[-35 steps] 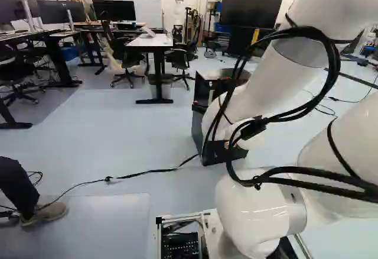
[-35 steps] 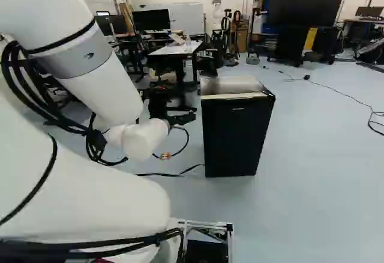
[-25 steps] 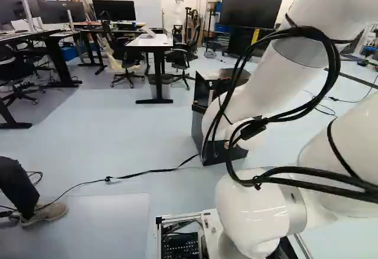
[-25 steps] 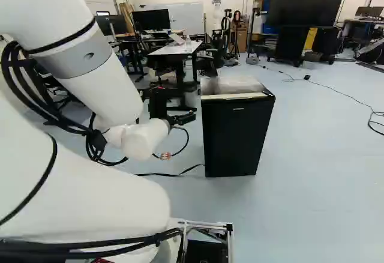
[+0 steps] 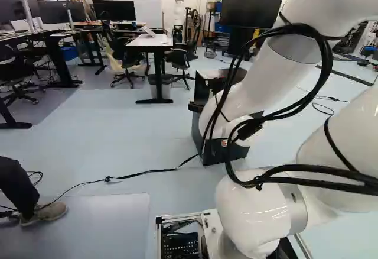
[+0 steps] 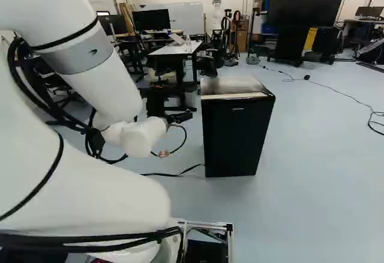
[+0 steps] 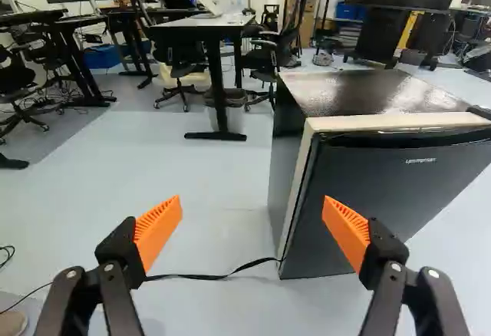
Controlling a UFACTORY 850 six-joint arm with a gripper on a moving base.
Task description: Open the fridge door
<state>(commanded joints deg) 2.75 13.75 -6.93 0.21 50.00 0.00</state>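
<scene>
Two orange pads (image 7: 157,232) stand spread, the gripper (image 7: 252,225) pinching nothing; the fridge (image 6: 237,128) stands on the floor (image 7: 184,175), right of the gripper in the right base view; its closed door's (image 7: 391,205) upright, pale-lined edge (image 7: 297,190) lies ahead; reaching it probably means going forward and sideways.

A small, black, box-shaped fridge (image 6: 239,84) with a glossy top stands upright on the smooth, pale blue-grey floor (image 6: 324,185), just right of the middle of the right base view. Its flat, dark, rectangular door (image 7: 383,198) is closed, a cream strip (image 7: 391,122) edging it along the top and one side.
</scene>
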